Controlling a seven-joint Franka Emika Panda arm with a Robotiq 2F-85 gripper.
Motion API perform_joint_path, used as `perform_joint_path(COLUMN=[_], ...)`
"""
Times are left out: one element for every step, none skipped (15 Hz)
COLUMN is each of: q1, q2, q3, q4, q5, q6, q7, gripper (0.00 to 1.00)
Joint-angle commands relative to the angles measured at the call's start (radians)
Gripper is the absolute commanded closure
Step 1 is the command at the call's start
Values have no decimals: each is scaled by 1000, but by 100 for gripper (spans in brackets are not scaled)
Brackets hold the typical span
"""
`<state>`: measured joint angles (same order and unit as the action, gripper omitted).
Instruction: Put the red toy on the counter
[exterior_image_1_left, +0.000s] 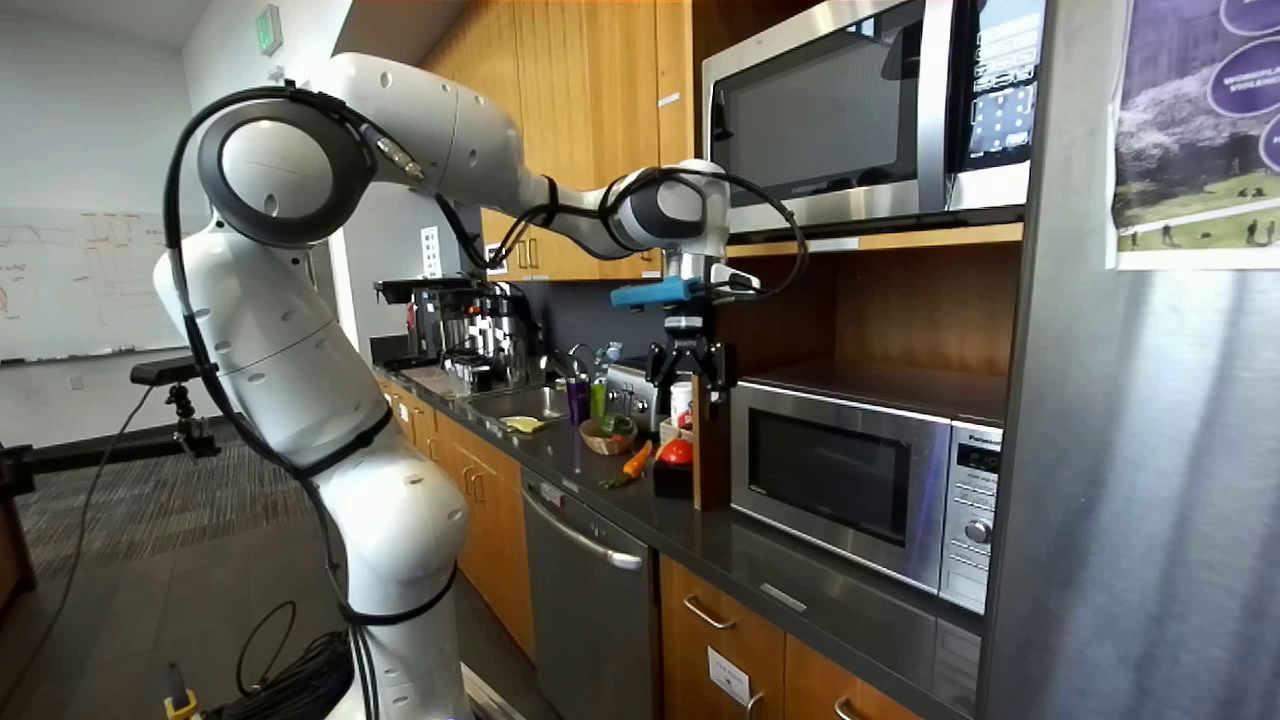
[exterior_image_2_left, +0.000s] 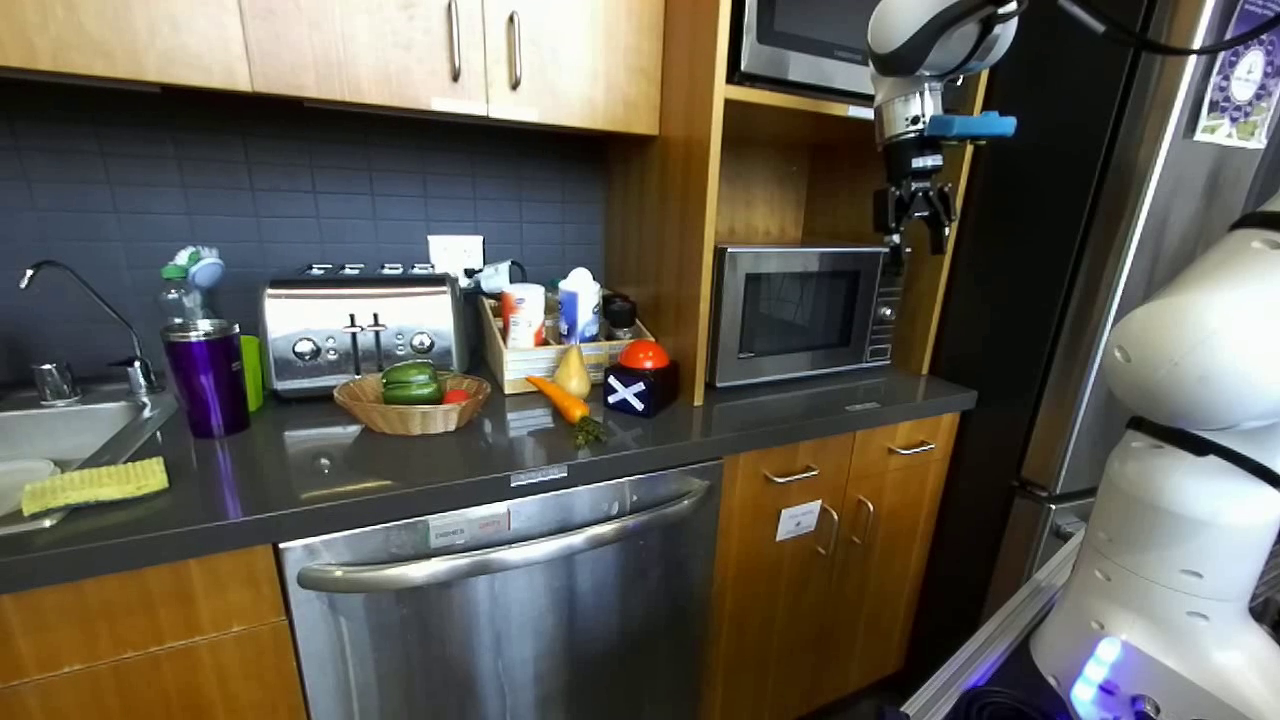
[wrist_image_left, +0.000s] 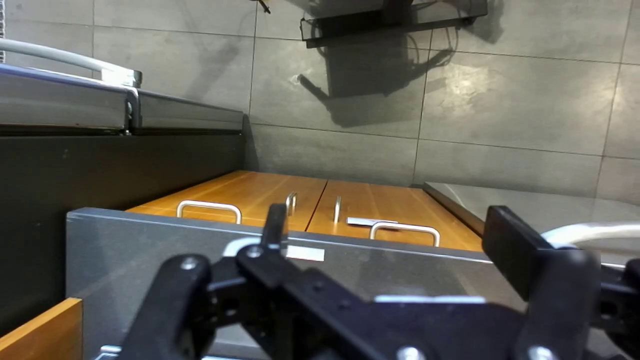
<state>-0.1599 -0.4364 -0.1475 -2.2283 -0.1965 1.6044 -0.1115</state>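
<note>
Neither step looks done: the claw (wrist_image_left: 391, 240) stands wide, holding nothing, and the red toy (exterior_image_2_left: 456, 396), probably the small piece in the wicker basket (exterior_image_2_left: 405, 419), awaits grasping and placing on the surface (exterior_image_2_left: 430, 468).

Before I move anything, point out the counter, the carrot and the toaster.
Counter (exterior_image_2_left: 490, 453), in an exterior view: bare top surface.
Carrot (exterior_image_2_left: 564, 401), in an exterior view: orange body.
Toaster (exterior_image_2_left: 364, 342), in an exterior view: steel front.
</note>
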Motion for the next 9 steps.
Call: perform_joint_path(q1=[24,31,43,54,67,80,95,107,120], q2=[-9,-11,-13,-15,-19,-21,-26,-25,-21], q3=[4,16,23,31,42,52,71,86,109], q4=[-14,-25,-34,-40,-49,-55,-65,-67,-71], q5=[6,3,14,19,24,32,31,34,29], q6=[-11,-3,-3,-6,-7,-10,-9,-12,-21], q7=[-11,6,7,6,7,7,15,24,44], gripper=[0,0,0,0,0,0,0,0,0])
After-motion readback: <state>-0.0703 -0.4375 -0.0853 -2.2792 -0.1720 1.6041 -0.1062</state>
